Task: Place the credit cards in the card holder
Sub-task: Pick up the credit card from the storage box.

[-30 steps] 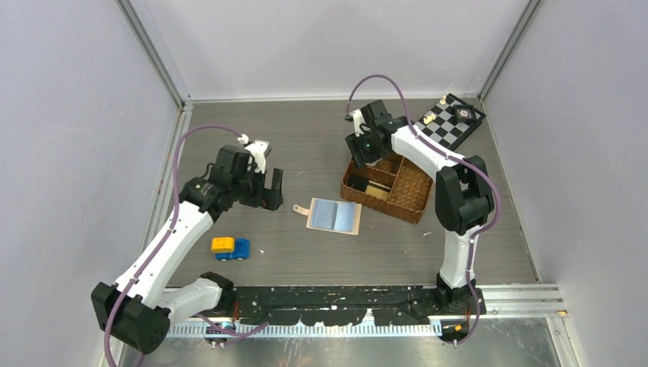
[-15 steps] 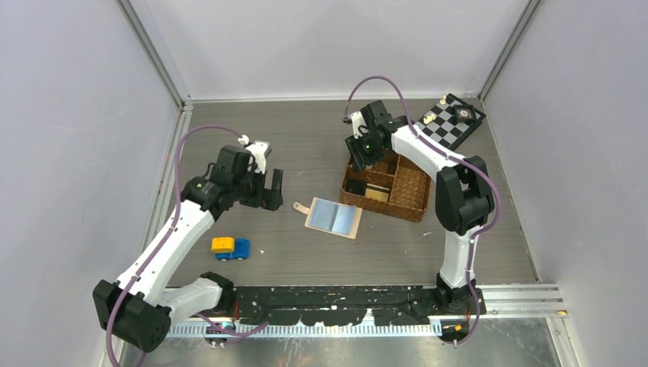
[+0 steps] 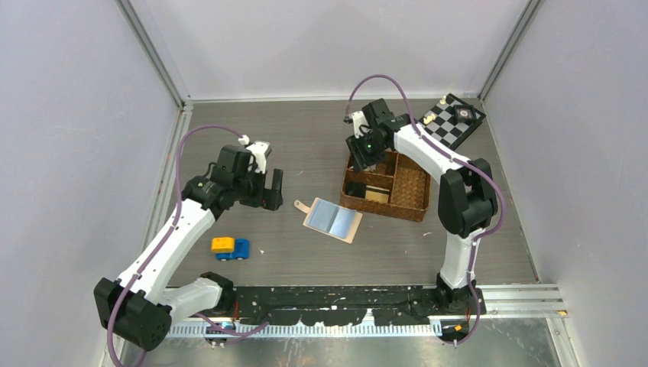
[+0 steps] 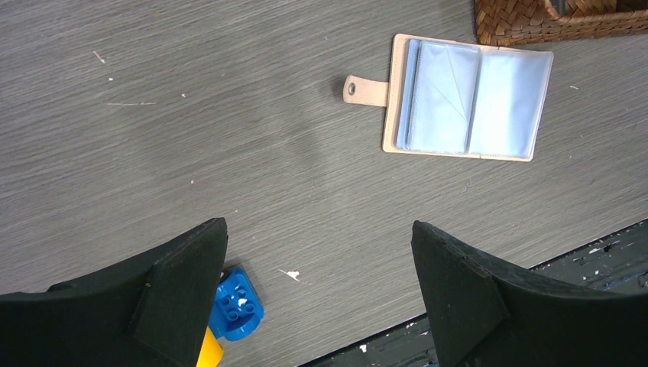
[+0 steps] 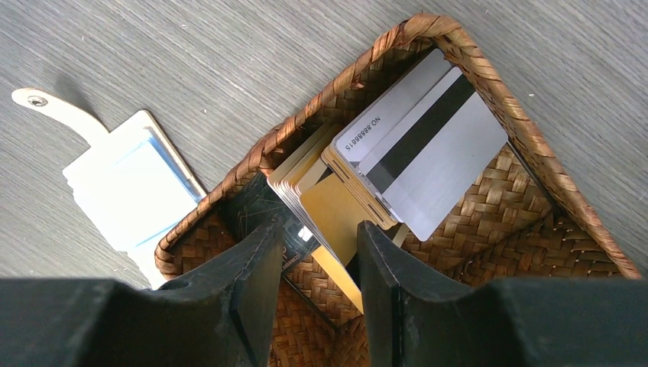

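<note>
The card holder [image 3: 332,219] lies open on the table, pale blue pockets up and snap tab pointing left; it also shows in the left wrist view [image 4: 466,99] and the right wrist view [image 5: 126,187]. The credit cards [image 5: 336,214] stand as a leaning stack in the back-left compartment of a brown woven basket [image 3: 416,210], with a silver-grey card [image 5: 435,160] on top and a black card [image 5: 256,202] at the left. My right gripper [image 5: 319,233] reaches down into that compartment [image 3: 362,162], its jaws closing on the stack's corner. My left gripper [image 3: 269,195] hovers open, left of the card holder, holding nothing [image 4: 319,229].
A blue and yellow toy block [image 3: 231,247] lies near the left arm, just under its left finger [image 4: 233,306]. A small chessboard [image 3: 452,121] with a few pieces sits at the back right. The basket's rim [image 5: 458,38] surrounds the cards closely.
My right gripper's jaws have narrowed onto the card stack in the basket. The card holder and basket have shifted slightly. The left arm has stayed put.
</note>
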Tool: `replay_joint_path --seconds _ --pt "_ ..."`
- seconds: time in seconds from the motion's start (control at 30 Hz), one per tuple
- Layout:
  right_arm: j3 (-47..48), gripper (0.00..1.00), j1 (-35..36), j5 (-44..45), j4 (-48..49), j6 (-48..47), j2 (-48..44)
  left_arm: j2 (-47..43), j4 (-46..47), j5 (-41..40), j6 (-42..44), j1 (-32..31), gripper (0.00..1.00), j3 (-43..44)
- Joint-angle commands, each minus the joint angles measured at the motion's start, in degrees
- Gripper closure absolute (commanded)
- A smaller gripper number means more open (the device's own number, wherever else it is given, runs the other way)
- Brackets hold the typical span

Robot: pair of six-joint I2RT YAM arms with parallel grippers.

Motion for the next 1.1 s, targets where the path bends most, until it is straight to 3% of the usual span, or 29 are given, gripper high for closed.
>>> replay_joint_path --seconds 0.0,0.27,0.47,1.07 --pt "2.19 0.55 0.26 -1.88 -2.05 0.33 -3.90 0.12 1.47 0.91 0.48 0.50 0.08 -0.02" --pt "2.69 0.65 0.29 -1.99 -2.87 0.15 -3.65 0.23 1.47 0.98 0.48 0.61 0.08 -0.04" --pt "2.71 0.68 0.32 -1.99 -2.81 0.20 -4.30 0.32 1.49 1.15 0.48 0.66 0.08 -0.07" --pt "1.49 0.92 0.40 0.70 -0.28 0.86 -8.99 -0.06 1.81 2.50 0.47 0.70 0.08 -0.09"
